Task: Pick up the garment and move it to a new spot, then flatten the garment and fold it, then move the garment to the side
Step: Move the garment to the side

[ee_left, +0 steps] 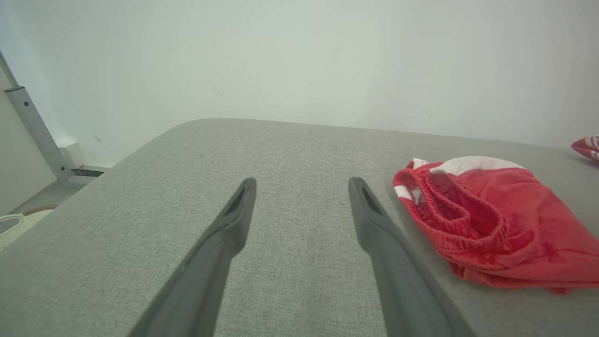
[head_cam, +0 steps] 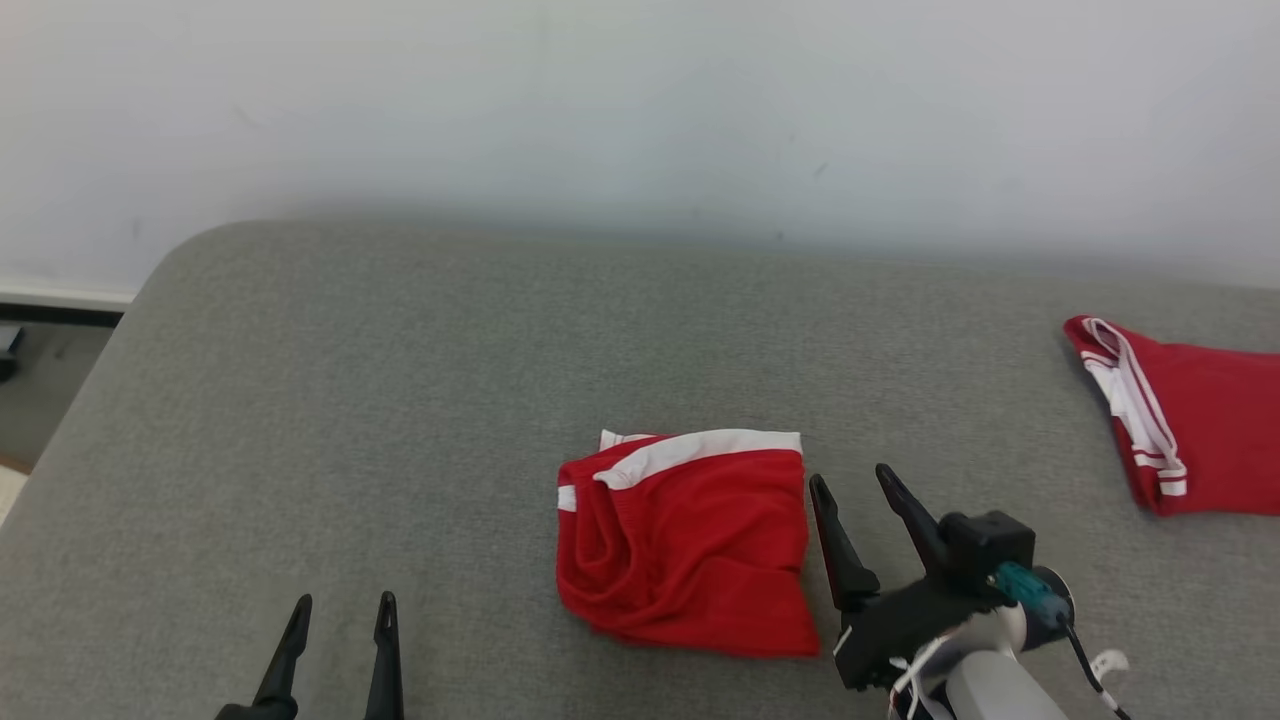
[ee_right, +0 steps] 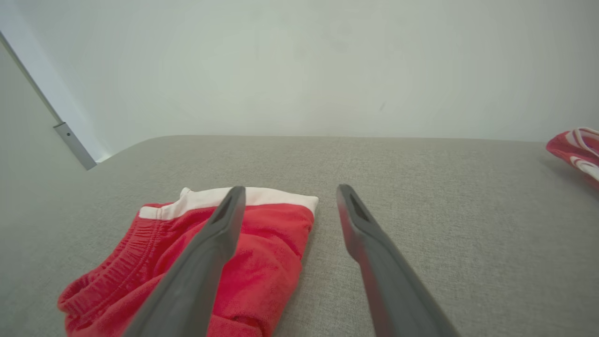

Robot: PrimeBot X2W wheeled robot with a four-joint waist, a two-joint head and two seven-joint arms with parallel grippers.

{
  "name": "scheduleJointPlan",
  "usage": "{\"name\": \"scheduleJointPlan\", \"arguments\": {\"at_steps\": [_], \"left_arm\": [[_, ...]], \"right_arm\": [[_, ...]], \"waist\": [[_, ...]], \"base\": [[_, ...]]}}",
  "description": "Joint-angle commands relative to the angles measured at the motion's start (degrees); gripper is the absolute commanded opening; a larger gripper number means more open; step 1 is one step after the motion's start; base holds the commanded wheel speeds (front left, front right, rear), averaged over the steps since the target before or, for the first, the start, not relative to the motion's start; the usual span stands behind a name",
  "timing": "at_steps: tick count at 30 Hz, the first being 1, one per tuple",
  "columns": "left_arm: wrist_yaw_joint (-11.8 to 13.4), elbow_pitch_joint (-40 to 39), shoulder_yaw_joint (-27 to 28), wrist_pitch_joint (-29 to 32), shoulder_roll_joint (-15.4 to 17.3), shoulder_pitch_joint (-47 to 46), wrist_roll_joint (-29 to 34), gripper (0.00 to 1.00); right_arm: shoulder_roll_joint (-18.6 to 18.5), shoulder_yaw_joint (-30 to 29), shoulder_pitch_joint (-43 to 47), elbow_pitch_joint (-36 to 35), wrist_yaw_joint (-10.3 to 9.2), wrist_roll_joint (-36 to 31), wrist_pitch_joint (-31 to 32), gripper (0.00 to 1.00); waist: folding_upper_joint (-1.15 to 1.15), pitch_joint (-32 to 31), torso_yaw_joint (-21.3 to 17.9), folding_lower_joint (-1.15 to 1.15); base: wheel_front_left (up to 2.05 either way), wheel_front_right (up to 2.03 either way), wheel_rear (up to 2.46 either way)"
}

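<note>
Red shorts [head_cam: 685, 545] with a white band along the top edge lie in the lower centre of the head view, gathered into a compact, roughly square bundle. The elastic waistband is bunched on the bundle's left side, and soft creases run across the red cloth. Judging by that shape, the fold looks done or nearly so, leaving the move to the side.

The right gripper [head_cam: 852, 478] sits just beside the bundle's right edge, jaws spread and holding nothing. In the right wrist view one dark finger [ee_right: 220, 234] hangs over the red cloth and the other [ee_right: 355, 224] over bare fabric, which looks like a straddle set up to pinch that edge. The left gripper [head_cam: 345, 600] rests at the lower left of the head view, also released and empty, well apart from the shorts, probably parked out of the way.

A second red garment [head_cam: 1200, 420] with white stripes lies at the far right edge, perhaps marking the side spot.

The surface is a grey woven upholstered pad [head_cam: 350, 400] with a rounded corner at the upper left. A plain white wall [head_cam: 640, 100] stands behind it, and a strip of floor [head_cam: 40, 400] shows at the left edge.
</note>
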Motion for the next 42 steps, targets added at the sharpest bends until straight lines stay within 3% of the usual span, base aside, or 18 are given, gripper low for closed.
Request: {"name": "scheduleJointPlan", "arguments": {"at_steps": [1, 2, 10, 21, 22, 23, 24, 32, 42], "left_arm": [[-0.1, 0.3, -0.1, -0.2, 0.0, -0.4, -0.3, 1.00], [-0.1, 0.5, -0.6, -0.2, 0.0, -1.0, -0.6, 1.00], [0.0, 1.5, -1.3, -0.2, 0.0, -2.0, -1.3, 1.00], [0.4, 2.0, -1.8, -0.2, 0.0, -2.9, -1.9, 1.00], [0.4, 2.0, -1.9, -0.2, 0.0, -3.1, -2.0, 1.00], [0.4, 2.1, -2.0, -0.2, 0.0, -3.3, -1.9, 1.00], [0.5, 2.1, -2.1, -0.2, 0.0, -3.4, -1.9, 1.00], [0.7, 1.7, -1.5, -0.2, 0.0, -3.0, -2.1, 1.00], [0.8, 0.3, -0.8, -0.2, 0.0, -3.2, -3.4, 1.00]], "right_arm": [[0.0, 0.2, -0.6, 0.8, -0.09, 0.5, 0.0, 1.00], [0.0, 0.4, -3.3, 5.8, -0.09, 1.1, 0.0, 1.00], [0.0, 0.6, -10.7, 21.9, -0.09, 4.4, 0.4, 1.00], [0.1, 10.8, -12.6, 28.8, -0.09, 17.8, 4.0, 1.00], [0.1, 11.9, -12.6, 28.7, -0.09, 19.0, 4.5, 0.50], [0.1, 13.0, -12.8, 28.6, -0.09, 19.8, 4.5, 0.21], [0.1, 13.9, -13.1, 28.7, -0.09, 20.6, 4.4, 0.00], [-0.2, 17.7, -18.5, 31.4, -0.10, 17.9, 0.9, 0.00], [-8.1, 21.1, -25.2, 28.9, -0.10, 12.2, 0.2, 0.00]], "waist": [[0.00, 1.0, 1.4, 0.00], [0.00, 1.3, 2.4, 0.00], [0.00, 2.0, 4.9, 0.00], [0.00, 2.9, 5.4, 0.00], [0.00, 3.0, 5.4, 0.00], [0.00, 3.0, 5.4, 0.00], [0.00, 3.1, 5.3, 0.00], [0.00, 3.4, 4.0, 0.00], [0.00, 5.8, -1.8, 0.00]], "base": [[0.00, 0.00, 0.00], [0.00, 0.00, 0.00], [0.00, 0.00, 0.00], [0.00, 0.00, 0.00], [0.00, 0.00, 0.00], [0.00, 0.00, 0.00], [0.00, 0.00, 0.00], [0.00, 0.00, 0.00], [0.00, 0.00, 0.00]]}}
